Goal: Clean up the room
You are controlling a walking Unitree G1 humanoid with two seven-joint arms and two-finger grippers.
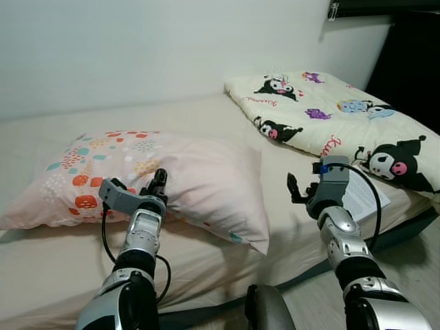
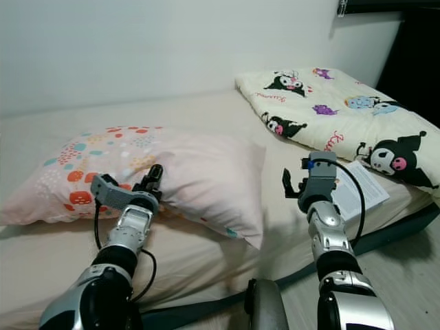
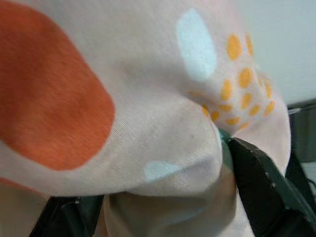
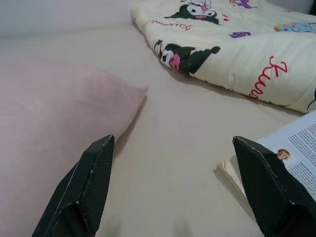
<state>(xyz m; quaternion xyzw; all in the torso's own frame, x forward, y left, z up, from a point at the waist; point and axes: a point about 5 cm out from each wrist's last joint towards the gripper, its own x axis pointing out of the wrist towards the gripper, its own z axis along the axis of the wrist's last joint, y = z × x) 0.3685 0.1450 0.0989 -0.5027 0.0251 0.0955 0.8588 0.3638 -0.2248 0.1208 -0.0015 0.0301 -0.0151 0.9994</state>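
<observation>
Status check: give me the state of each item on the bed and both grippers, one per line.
pillow: lying flat on the bed, near edge between the left gripper's open fingers
left gripper: open, around the pillow's fabric
right gripper: open, empty, hovering above the mattress
cartoon-print blanket: folded, lying at the bed's right end
booklet: lying at the blanket's edge, printed page up

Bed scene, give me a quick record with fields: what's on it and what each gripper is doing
surface: bed with beige sheet
pillow: pink, dotted, lying on the robot's left side
blanket: folded cartoon print, far right
booklet: open, beside the blanket
left gripper: open, at the pillow's near edge
right gripper: open, hovering above the sheet between pillow and booklet
</observation>
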